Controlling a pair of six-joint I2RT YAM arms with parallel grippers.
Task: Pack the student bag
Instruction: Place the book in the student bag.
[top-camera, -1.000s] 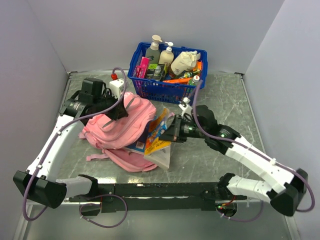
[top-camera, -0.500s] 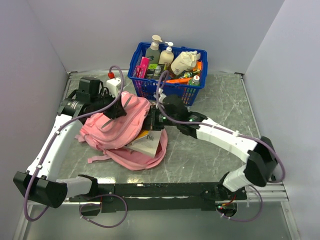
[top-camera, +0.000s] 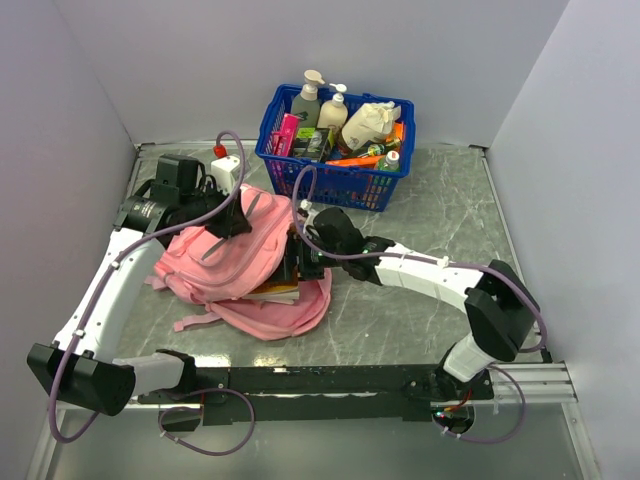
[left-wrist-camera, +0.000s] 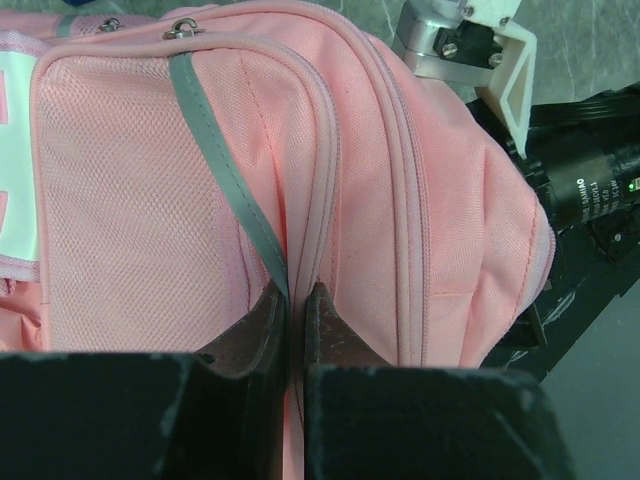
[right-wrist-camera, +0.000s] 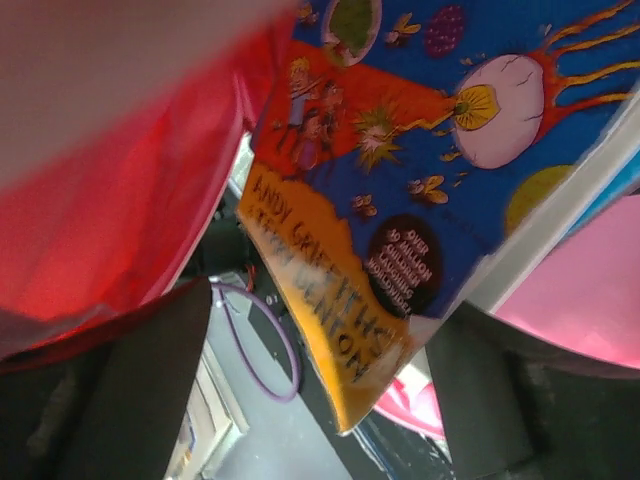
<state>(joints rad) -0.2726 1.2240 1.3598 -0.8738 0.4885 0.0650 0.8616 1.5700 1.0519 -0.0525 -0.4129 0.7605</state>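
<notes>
Student bag (top-camera: 232, 268) lay on the counter (top-camera: 450, 215), left of centre. Left hand (left-wrist-camera: 296, 300) clenched on its pink fabric; right hand (right-wrist-camera: 320, 335) released, spread wide around a book (right-wrist-camera: 400, 190) corner.

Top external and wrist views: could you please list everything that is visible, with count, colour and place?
student bag: one, pink, centre-left of the table.
book: at least one, blue and orange cover, at the bag's mouth.
basket: one, blue, back of the table.
bottles: several, mostly pale, in the basket.
table: one, grey marbled.
left claw: black, shut on a fold of the student bag.
right claw: black, open, at the bag's mouth.
</notes>
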